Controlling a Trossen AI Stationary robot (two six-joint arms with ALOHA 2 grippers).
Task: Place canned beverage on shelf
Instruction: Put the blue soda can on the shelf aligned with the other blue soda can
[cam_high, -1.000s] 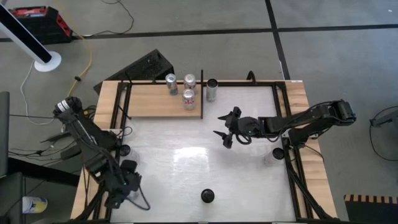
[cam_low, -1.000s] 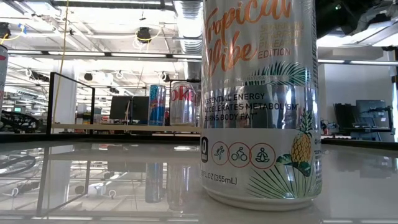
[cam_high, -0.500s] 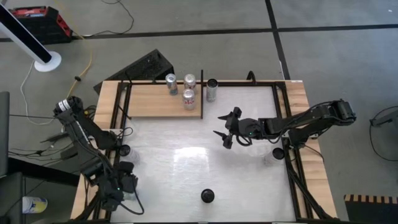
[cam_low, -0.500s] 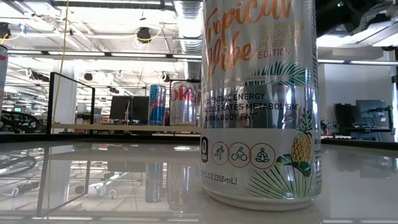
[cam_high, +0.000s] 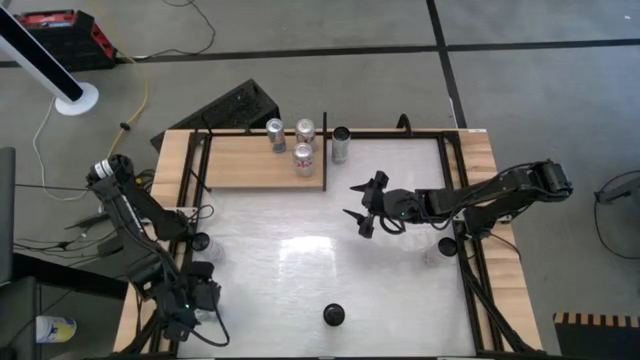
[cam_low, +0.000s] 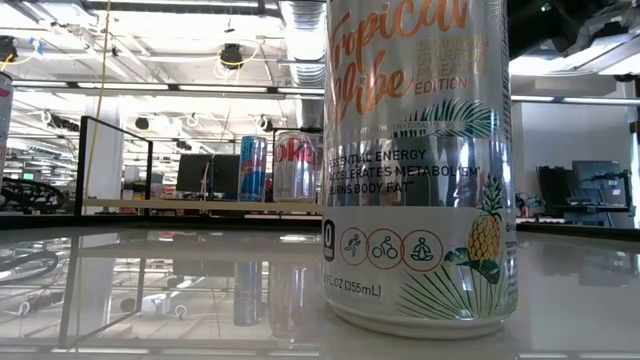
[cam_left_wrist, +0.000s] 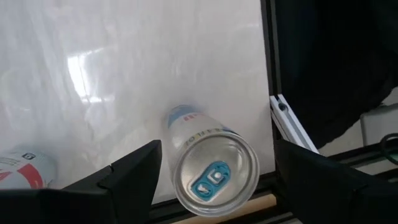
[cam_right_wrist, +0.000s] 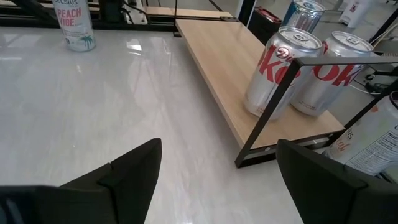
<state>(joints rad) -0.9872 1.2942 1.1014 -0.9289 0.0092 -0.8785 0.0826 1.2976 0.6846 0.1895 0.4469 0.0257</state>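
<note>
The shelf (cam_high: 260, 160) lies at the table's far left, with three cans (cam_high: 303, 158) standing upright on it. Another can (cam_high: 341, 143) stands on the table just right of the shelf. My left gripper (cam_high: 185, 312) hovers open at the near left corner. In the left wrist view its fingers stand either side of an upright white-and-blue can (cam_left_wrist: 211, 168), above its top and not touching it. My right gripper (cam_high: 362, 208) hangs open over the table right of the shelf, pointing toward the shelf (cam_right_wrist: 249, 68).
A tall silver can (cam_high: 334, 315) stands at the near middle and fills the low view (cam_low: 420, 170). More cans stand at the left (cam_high: 200, 243) and right (cam_high: 447, 247). Black frame bars (cam_high: 470, 250) run along the table's sides. A red-and-white can (cam_left_wrist: 22, 169) stands beside the left gripper.
My left gripper has swung a little toward the table's near left corner, staying open. The cans have not moved.
</note>
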